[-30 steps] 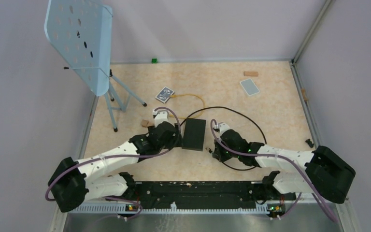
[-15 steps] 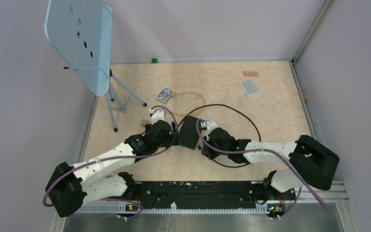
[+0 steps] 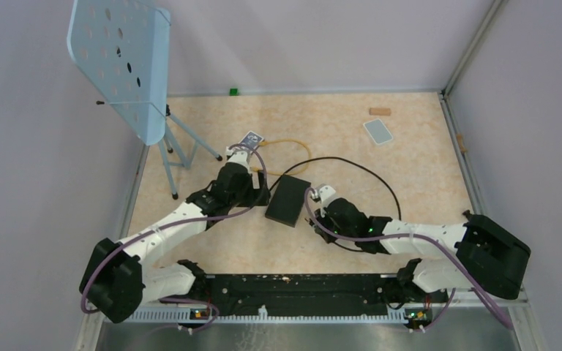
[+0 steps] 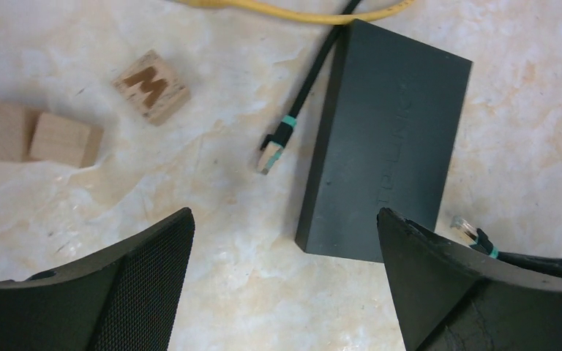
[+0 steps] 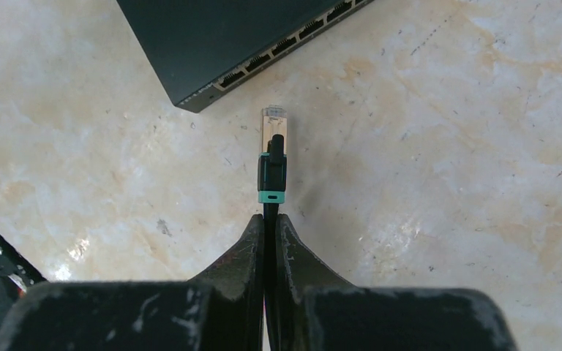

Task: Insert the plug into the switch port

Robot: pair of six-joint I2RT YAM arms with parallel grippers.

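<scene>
The matte-black switch box [image 3: 288,201] lies tilted on the table between my arms. Its port row [image 5: 278,47] runs along one narrow edge. My right gripper [image 5: 270,219] is shut on the black cable just behind the plug [image 5: 273,124], a clear tip with a black boot and teal band. The plug's tip sits a short gap from the port edge, near the box corner and outside any port. My left gripper [image 4: 284,219] stands wide open with bare table between its fingers, just short of the box [image 4: 388,139]. A second loose plug [image 4: 271,156] lies left of the box.
The black cable [image 3: 366,175] loops behind my right arm. A yellow cable [image 4: 300,13] runs past the box's far end. Wooden blocks [image 4: 151,86] lie to the left. A blue perforated stand [image 3: 124,66], a patterned card [image 3: 251,139] and a pale card [image 3: 377,131] sit farther back.
The box has swung from nearly straight to tilted, its near end now further left. My right gripper carried the plug left toward it. My left arm drew back, away from me.
</scene>
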